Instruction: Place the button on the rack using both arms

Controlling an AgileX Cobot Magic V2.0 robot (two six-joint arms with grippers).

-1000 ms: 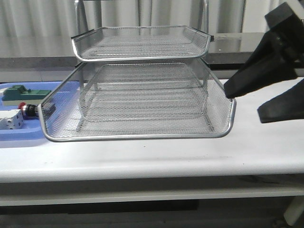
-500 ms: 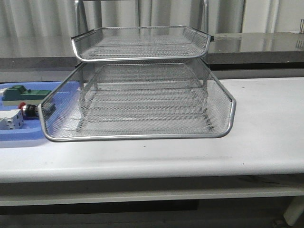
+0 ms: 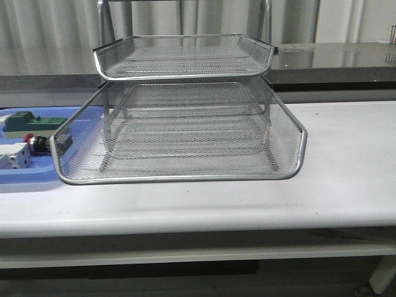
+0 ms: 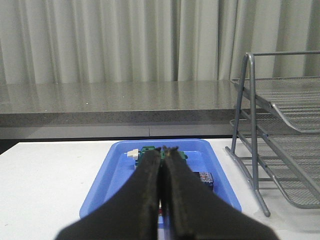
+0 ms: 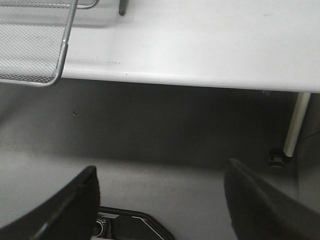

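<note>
While neither arm shows in the front view, we see the rack (image 3: pixel 185 111) standing in the middle of the white table (image 3: pixel 346 161), its wire-mesh tiers stacked and stepped, the lowest tier reaching nearest the table's front edge. At the table's left end lies a blue tray (image 3: pixel 25 176), partly hidden behind the rack's lower tier. The button (image 3: pixel 35 143) lies on its side in that tray, its red head and black body just beside the rack's left rim as seen from the front, though we cannot tell whether they touch. Next to it in the tray sit a white boxy part (image 3: pixel 12 156) and, farther back, a green block (image 3: pixel 28 119).

From the left wrist view, we find the left gripper (image 4: pixel 167 150) with its 2 fingers pressed together and nothing between them, held above the near end of the blue tray (image 4: pixel 117 175), with the green block (image 4: pixel 147 149) just past the fingertips and the rack (image 4: pixel 280 130) standing off to one side.

From the right wrist view, the right gripper (image 5: pixel 160 185) has its 2 fingers (image 5: pixel 70 205) spread wide apart, holding nothing, and looks over the table edge (image 5: pixel 200 65) at the grey floor (image 5: pixel 160 130), with a corner of the rack (image 5: pixel 35 45) and a table leg (image 5: pixel 295 125) in sight.
</note>
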